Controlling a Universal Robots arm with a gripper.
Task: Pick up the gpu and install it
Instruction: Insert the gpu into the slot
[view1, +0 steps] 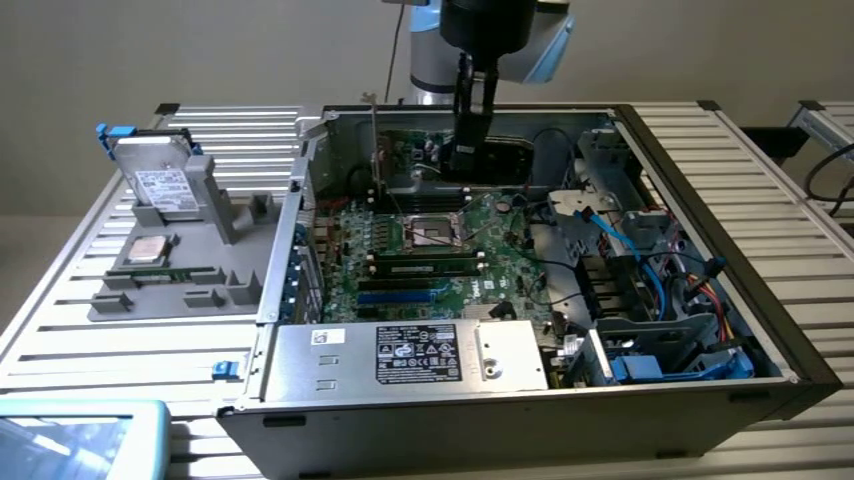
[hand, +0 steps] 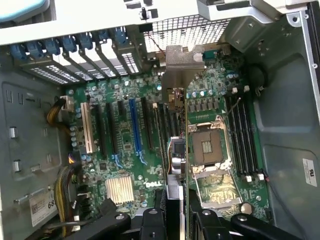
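Open computer case (view1: 727, 235) on a slatted table (view1: 80, 340), arm reaching in from above. Jaws of the gripper (hand: 172, 220) closed on the gpu (hand: 176, 155), pressed to its two flat faces at the upper edge, with nothing else in hold. Position of the gpu: upright and edge-on inside the case, over the motherboard (hand: 125, 155), between the row of expansion slots and the processor socket (hand: 207, 147). Metal end bracket (hand: 185, 62) turned toward the rear wall and its blue latches (hand: 67, 44). Impossible to tell whether the lower edge meets a slot. Probably light and stiff, yet fragile: a thin board with exposed parts and contacts, likely to crack if bent or twisted. Best held as shown, by the flat faces near the top edge at about mid-length, clear of the contact edge and square to the slot. Hard drive (view1: 160, 185) upright on the grey tray (view1: 160, 300) at the exterior view's left, well apart from the gpu.
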